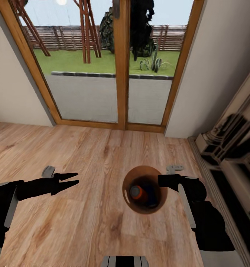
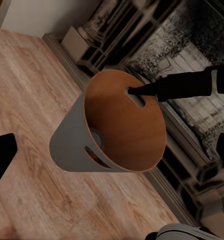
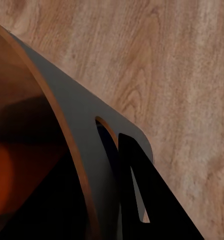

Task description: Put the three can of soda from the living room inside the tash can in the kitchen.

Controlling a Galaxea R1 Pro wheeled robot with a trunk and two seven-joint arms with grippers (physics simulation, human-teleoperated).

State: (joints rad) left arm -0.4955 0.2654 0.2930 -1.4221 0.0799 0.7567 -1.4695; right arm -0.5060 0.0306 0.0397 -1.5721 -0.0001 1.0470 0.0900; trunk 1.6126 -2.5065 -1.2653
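Note:
The tash can [image 1: 127,184], a round wooden-looking bin with a brown inside, hangs above the wood floor, held by my right gripper [image 1: 162,180]. That gripper is shut on the bin's wall at a handle slot [image 2: 137,96], with one black finger [image 3: 151,210] outside the wall. One orange can of soda [image 1: 136,192] with a grey top lies at the bottom of the bin, and its orange side [image 3: 1,186] shows in the right wrist view. My left gripper [image 1: 76,177] stands open and empty to the left of the bin, apart from it.
Wood-framed glass doors [image 1: 121,74] stand ahead, with pale walls on both sides. A dark carved fireplace surround [image 1: 232,148] runs along the right, close to my right arm. Brown wood floor [image 1: 84,155] stretches ahead and to the left.

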